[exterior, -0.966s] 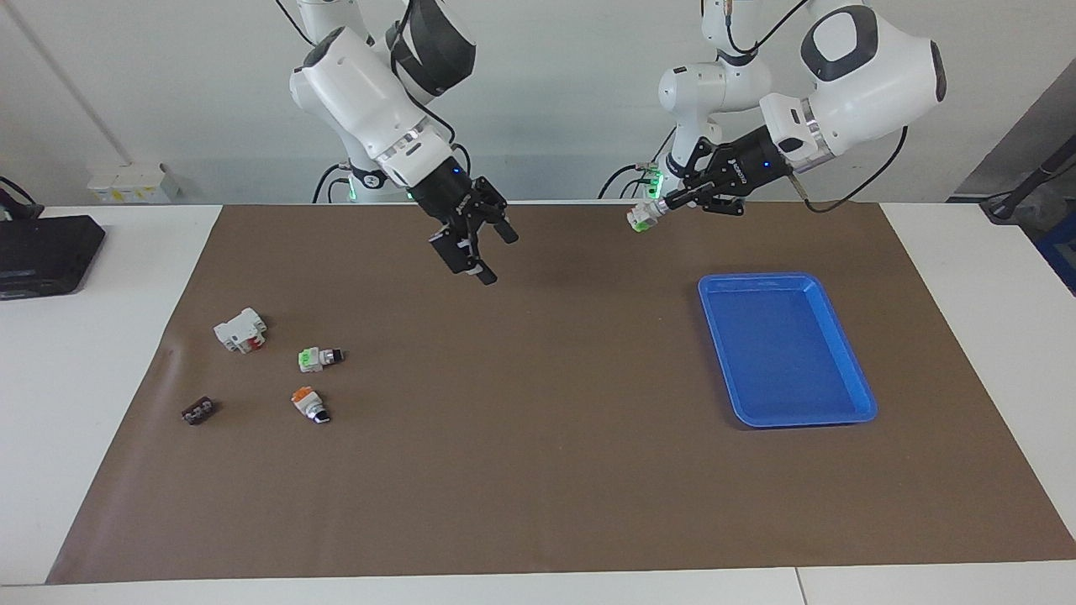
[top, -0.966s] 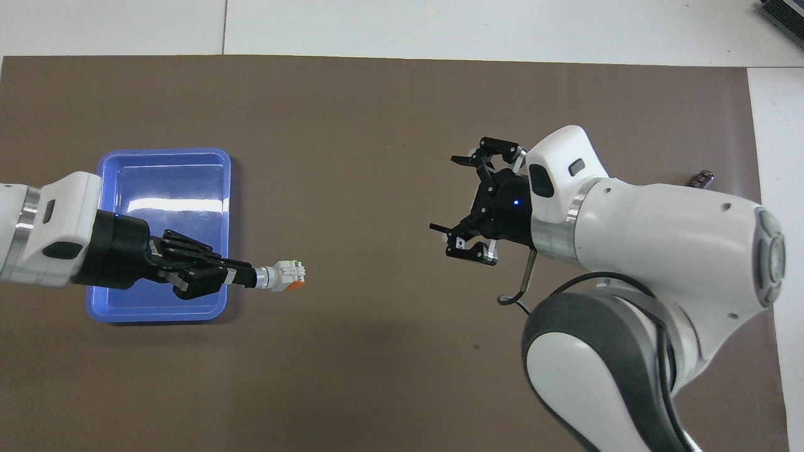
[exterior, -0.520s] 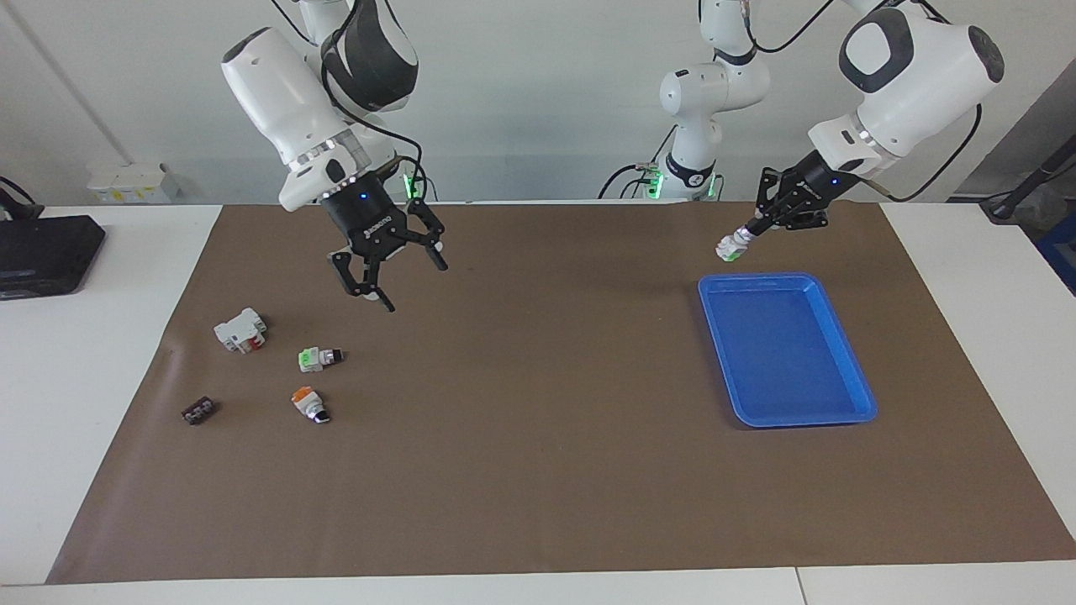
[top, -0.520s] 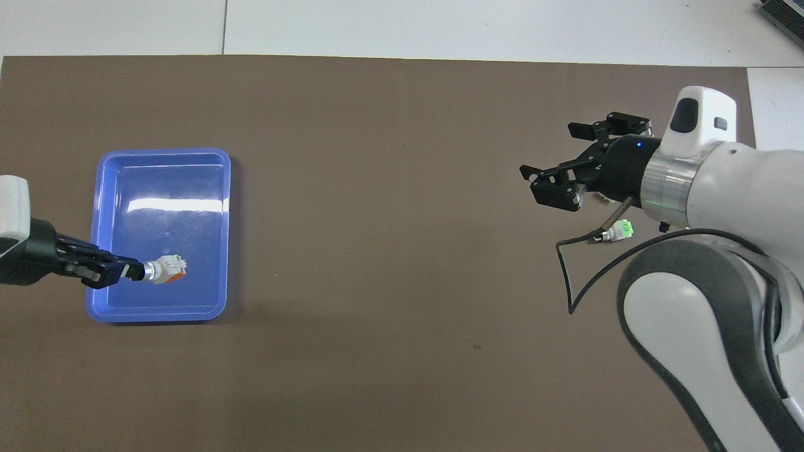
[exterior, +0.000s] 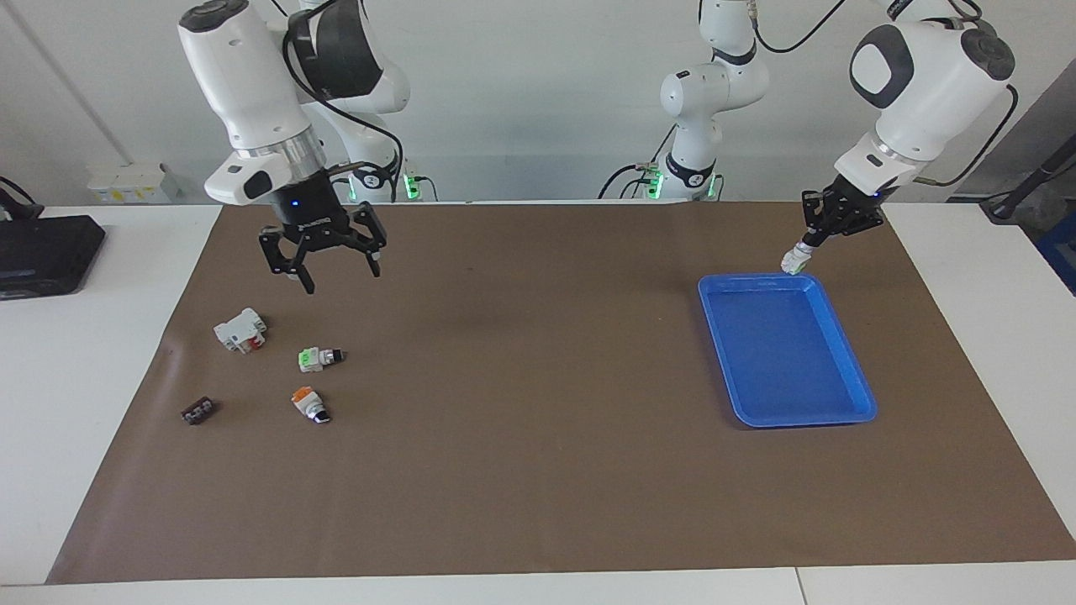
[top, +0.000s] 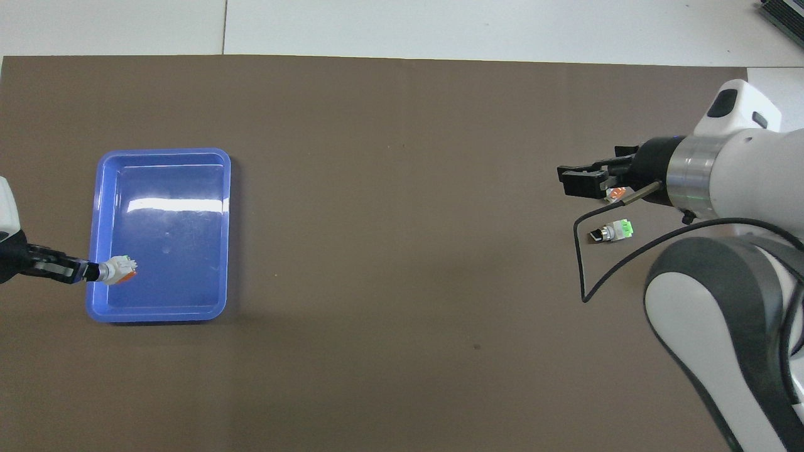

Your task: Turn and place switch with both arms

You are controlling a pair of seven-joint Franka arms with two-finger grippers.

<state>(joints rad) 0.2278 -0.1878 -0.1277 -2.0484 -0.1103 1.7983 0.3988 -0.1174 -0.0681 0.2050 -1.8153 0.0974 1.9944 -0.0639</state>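
Note:
The switch hangs in the air with its white body and orange block pointing out. My left gripper is shut on its knob end. It is over the corner of the blue tray nearest the robots, at the left arm's end. My right gripper is open and holds nothing. It hangs above the mat at the right arm's end, over the loose parts.
On the mat below the right gripper lie a green-ended switch, a stubby orange-ended switch, a white block with red and a small black piece. A black device sits off the mat.
My left gripper carried the switch from over the mat to over the tray's near corner and lowered it. My right gripper swung toward its own end of the table, over the loose parts.

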